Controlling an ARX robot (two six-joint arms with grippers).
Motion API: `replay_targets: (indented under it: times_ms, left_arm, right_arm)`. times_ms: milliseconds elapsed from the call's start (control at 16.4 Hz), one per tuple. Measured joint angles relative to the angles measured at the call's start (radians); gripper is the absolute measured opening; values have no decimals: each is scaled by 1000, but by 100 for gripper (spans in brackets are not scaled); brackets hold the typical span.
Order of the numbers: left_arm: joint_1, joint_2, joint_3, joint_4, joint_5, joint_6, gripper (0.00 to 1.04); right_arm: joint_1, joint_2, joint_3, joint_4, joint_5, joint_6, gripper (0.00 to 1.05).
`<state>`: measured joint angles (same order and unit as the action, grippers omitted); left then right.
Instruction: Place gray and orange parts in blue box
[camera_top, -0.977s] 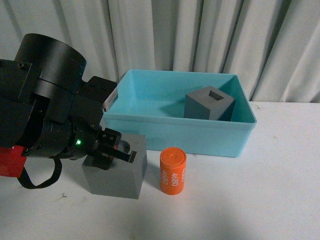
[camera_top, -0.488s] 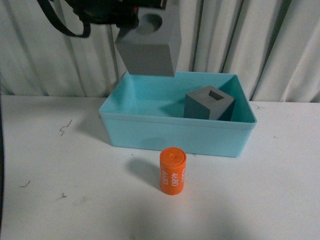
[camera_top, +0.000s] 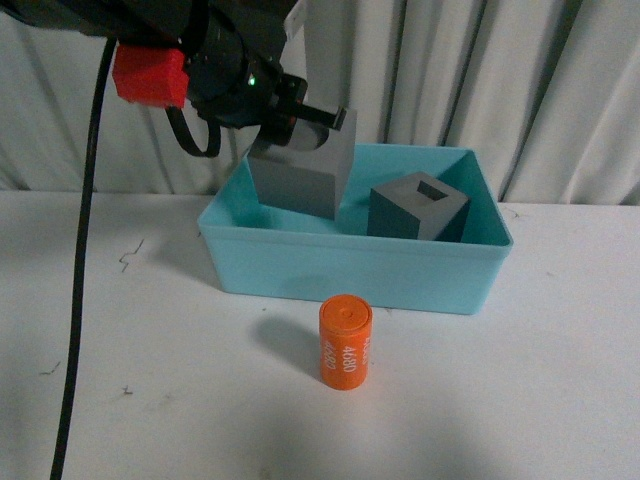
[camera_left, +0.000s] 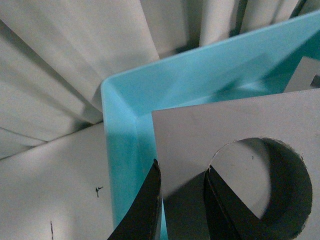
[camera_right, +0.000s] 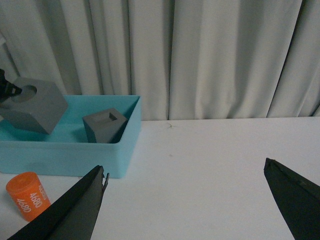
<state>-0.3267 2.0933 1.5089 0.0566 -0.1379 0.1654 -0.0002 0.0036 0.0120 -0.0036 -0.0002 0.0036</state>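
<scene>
Gray, front view: the cube with the round recess (camera_top: 300, 175) hangs tilted over the left rear part of the blue box (camera_top: 350, 272). Its lower edge is visible above the front wall's rim, so the cube is still clear of the floor.
Left gripper, front view: the left gripper (camera_top: 325, 118) clamps the cube's upper edge, reaching in from the left.
Already inside, front view: the cube with the square recess (camera_top: 418, 208) sits in the right half of the box, apart from the held cube.
Orange, front view: the 4680 cylinder (camera_top: 345, 342) stands upright on the white table (camera_top: 150, 390), just in front of the box wall and outside it.
Left wrist view: the left gripper (camera_left: 182, 170) has one finger outside the cube (camera_left: 200, 130) and one inside the round recess (camera_left: 270, 192), pinching the wall between them. The box corner (camera_left: 120, 150) lies directly beneath.
Right wrist view: the right gripper (camera_right: 185, 200) has its jaws spread wide and carries nothing. The box (camera_right: 75, 157), both cubes (camera_right: 35, 107) (camera_right: 105, 125) and the cylinder (camera_right: 27, 196) are all far off to one side.
Key relation: the box floor lies straight below the held cube, so lowering and letting go looks sufficient.
Next part: the cylinder's long axis is vertical. The right arm is free, but it is well apart from the cylinder.
</scene>
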Motion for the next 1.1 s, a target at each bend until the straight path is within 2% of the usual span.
replay_targets:
  times_ms: [610,671,732,854,977,1038,1099]
  left_arm:
    - [37,98,-4,29,-23,27,18]
    - [38,98,-6,35,-21,27,25]
    - [42,98,-8,51,-19,26,47]
    - [52,82,-35,42,-14,15,69]
    - [80,-21,-112,19,41,-51,92]
    - [101,-112,-168,18,89,-93,100]
    - [129,-229,-235,-14,156,-144,97]
  right_arm:
    - [0,0,0,0,0,0,98]
    - [0,0,0,0,0,0,98]
    - [0,0,0,0,0,0,98]
    - [0,0,0,0,0,0,98]
    - [0,0,0,0,0,0,98]
    - [0,0,0,0,0,0,98]
    - [0,0,0,0,0,0,98]
